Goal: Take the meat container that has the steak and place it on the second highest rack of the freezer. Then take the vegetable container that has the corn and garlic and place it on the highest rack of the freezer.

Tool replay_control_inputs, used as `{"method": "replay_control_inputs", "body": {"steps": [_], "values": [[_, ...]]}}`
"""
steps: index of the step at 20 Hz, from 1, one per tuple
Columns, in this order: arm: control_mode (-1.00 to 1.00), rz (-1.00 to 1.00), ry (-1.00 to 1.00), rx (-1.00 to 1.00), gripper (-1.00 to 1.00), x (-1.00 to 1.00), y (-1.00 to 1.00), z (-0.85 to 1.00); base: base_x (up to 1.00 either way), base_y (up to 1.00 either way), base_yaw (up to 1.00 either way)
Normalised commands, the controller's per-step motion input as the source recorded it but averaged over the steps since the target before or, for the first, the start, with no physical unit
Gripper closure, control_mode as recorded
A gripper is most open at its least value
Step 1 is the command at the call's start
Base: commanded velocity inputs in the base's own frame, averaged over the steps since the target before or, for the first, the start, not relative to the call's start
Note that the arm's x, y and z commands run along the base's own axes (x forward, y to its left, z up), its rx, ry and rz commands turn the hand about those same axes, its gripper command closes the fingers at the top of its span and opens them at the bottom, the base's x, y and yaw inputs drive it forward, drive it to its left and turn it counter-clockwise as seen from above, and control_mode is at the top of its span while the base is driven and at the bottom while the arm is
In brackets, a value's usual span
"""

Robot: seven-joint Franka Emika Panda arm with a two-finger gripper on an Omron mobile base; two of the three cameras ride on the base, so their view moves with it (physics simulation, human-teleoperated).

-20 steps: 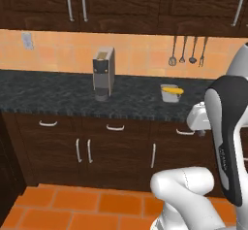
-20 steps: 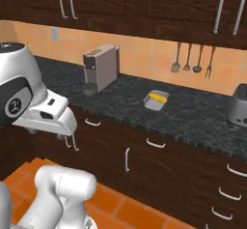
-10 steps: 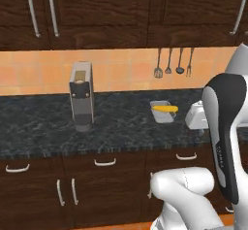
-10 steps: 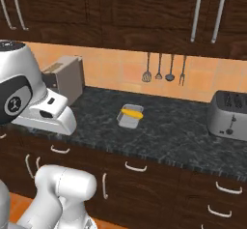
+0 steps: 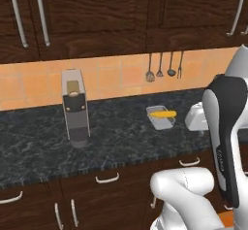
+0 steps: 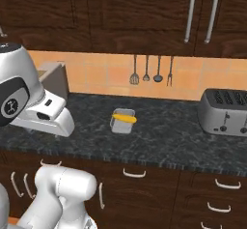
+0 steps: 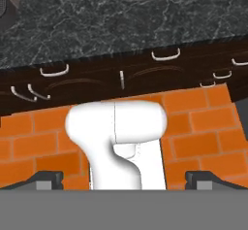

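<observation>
Desk: the long black speckled stone desk (image 5: 121, 132) over dark wooden drawers carries everything here.
Toaster: a grey metal toaster (image 6: 226, 111) stands at the desk's right end, against the back edge.
Coffee machine: a tall grey coffee machine (image 5: 75, 108) stands toward the left end.
Vegetable container: the small grey tray (image 6: 122, 121) holding the yellow corn cob (image 6: 125, 119) sits mid-desk, untouched.
Claw: the claw (image 7: 124, 179) has its dark tips wide apart, holding nothing, over the orange tiled floor (image 7: 203, 122).
Progress: judged midway; only the meat container is shelved, nothing grasped.
</observation>
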Motion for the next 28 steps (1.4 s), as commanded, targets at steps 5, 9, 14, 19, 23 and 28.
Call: {"method": "replay_control_inputs", "body": {"steps": [5,9,14,19,23,28], "values": [[1.0,0.0,0.0,0.0,-1.0,0.0,0.0,0.0,0.69,0.03,0.1],[1.0,0.0,0.0,0.0,-1.0,0.0,0.0,0.0,0.43,0.0,0.06],[-1.0,-0.03,0.0,0.0,-1.0,0.03,0.0,-0.05,0.0,0.0,0.0],[-1.0,-0.5,-0.04,0.04,-1.0,0.38,-0.51,-0.31,0.0,0.0,0.0],[-1.0,-0.65,0.0,0.06,-1.0,0.45,-0.49,-0.35,0.0,0.0,0.0],[-1.0,-0.49,0.0,0.15,-1.0,0.67,-0.34,-0.65,0.0,0.0,0.0]]}}
